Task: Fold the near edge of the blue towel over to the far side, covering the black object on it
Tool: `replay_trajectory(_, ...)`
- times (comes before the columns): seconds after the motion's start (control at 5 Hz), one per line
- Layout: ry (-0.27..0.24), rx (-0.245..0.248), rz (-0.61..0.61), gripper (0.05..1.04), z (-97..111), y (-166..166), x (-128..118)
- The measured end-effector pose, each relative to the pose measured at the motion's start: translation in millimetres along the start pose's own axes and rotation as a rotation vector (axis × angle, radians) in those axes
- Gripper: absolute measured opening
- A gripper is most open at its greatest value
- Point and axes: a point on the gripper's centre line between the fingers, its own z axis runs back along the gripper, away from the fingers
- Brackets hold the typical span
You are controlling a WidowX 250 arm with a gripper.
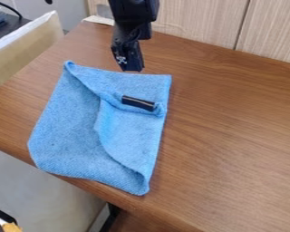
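The black gripper [132, 68] hangs down from the top edge, just above the far edge of a blue cloth [78, 131]. Whether its fingers touch anything is hard to tell, but no held object shows at its tip. The cloth lies on the brown wooden table, with its upper layer folded and creased, and its near left part at the table's front edge. On the cloth's upper right part, a little below the gripper, lies a small dark bar-shaped piece [138, 103], slightly tilted.
The wooden table [232, 136] extends to the right of the cloth. Light wood panels [195, 20] stand behind it. At the upper left is a beige box-like edge [26, 50] with dark items beyond. An orange and dark object [8, 226] shows at the lower left corner.
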Motion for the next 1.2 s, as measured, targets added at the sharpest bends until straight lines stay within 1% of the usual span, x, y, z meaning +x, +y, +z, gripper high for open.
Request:
replay_trajectory(0.2,0.005,-0.03,0.0,1.001,-8,-5,-1)
replay_trajectory(0.4,0.01,-0.053,-0.02,1.001,-12,-22,-4)
replay_trajectory(0.6,0.018,-0.058,-0.051,1.001,-8,-39,-6)
replay_trajectory(0.8,0.021,-0.083,-0.058,1.001,-9,-57,-9)
replay_trajectory(1.0,0.028,-0.092,-0.087,1.001,-7,-75,-9)
replay_trajectory(1.2,0.056,-0.124,-0.101,1.001,-11,-98,-15)
